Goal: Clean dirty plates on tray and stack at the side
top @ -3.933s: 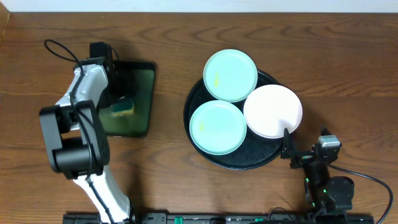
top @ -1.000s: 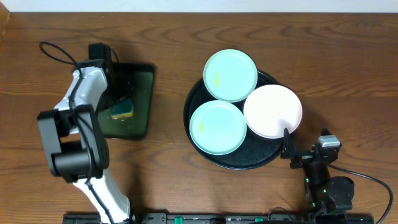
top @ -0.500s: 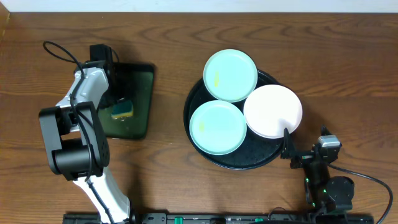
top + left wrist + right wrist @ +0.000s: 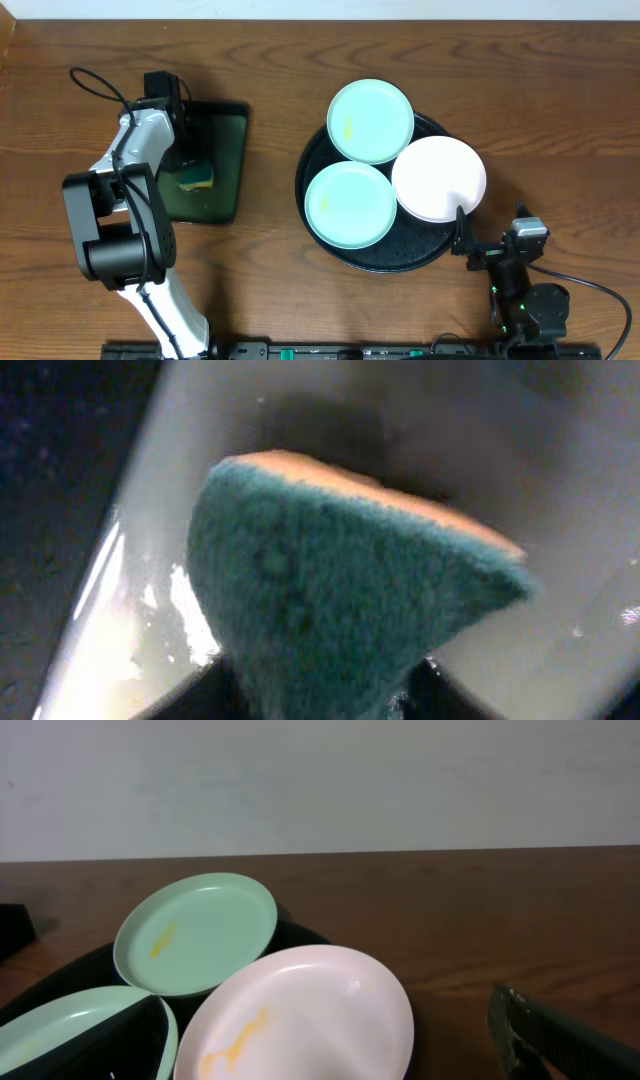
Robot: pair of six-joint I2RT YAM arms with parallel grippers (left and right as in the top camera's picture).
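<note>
The brown wooden table (image 4: 300, 60) shows a clear grain, and a pale wall stands behind it. On the left side, the left arm has shifted a little during the last second. The left gripper (image 4: 186, 163) is now low over the sponge (image 4: 197, 178), which lies in the small dark green tray (image 4: 225, 150).

In the wrist view the sponge fills the picture. It has a rough green scrub face and a yellow foam edge, and the floor under it is wet and shiny. The fingers are hidden there, so I cannot tell if they are already clamped on it. I judge that the pick-up is in progress and no cleaning has begun.

All three plates sit close together on the glossy black tray (image 4: 400, 255). The far mint plate (image 4: 371, 121) and the white plate (image 4: 439, 179) carry yellow smears, and the near mint plate (image 4: 350, 204) has only a faint mark. The right gripper (image 4: 488, 218) waits at the white plate, its fingers apart and empty.
</note>
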